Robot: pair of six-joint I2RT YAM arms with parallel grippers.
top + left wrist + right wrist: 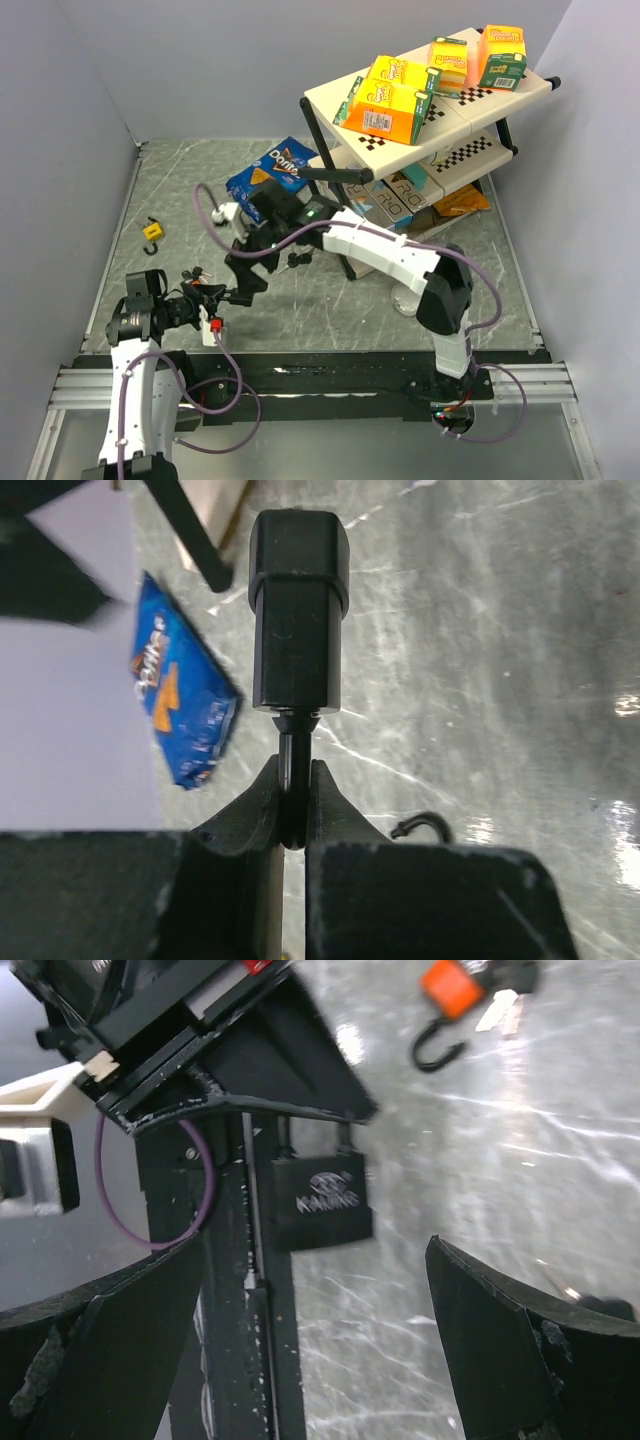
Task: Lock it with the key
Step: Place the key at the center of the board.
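Left hand (pixel 296 780): narrow, its two fingers pinched on the thin shackle of the black padlock.
Black padlock (pixel 298 610): held up off the surface. Its body sticks out past the left fingertips, and in the right wrist view the logo face is turned toward the camera.
Right hand (pixel 318 1260): wide and holding nothing. The black padlock sits ahead of the gap, and neither finger touches it.
Where the hands meet: near the front left of the surface (pixel 180 180), with the right arm reaching across toward the left arm.
Orange padlock (pixel 450 988): lying on the surface beyond the black one, its shackle showing as a hook.
Keys (pixel 505 1008): on the surface just beside the orange padlock. I cannot tell whether they are joined to it.
Yellow padlock (pixel 152 231): on the surface at the left, well apart from both hands.
Chip bag (pixel 272 175): blue, lying flat near the foot of the shelf.
Shelf (pixel 330 95): far right, with yellow and orange boxes on its top board.
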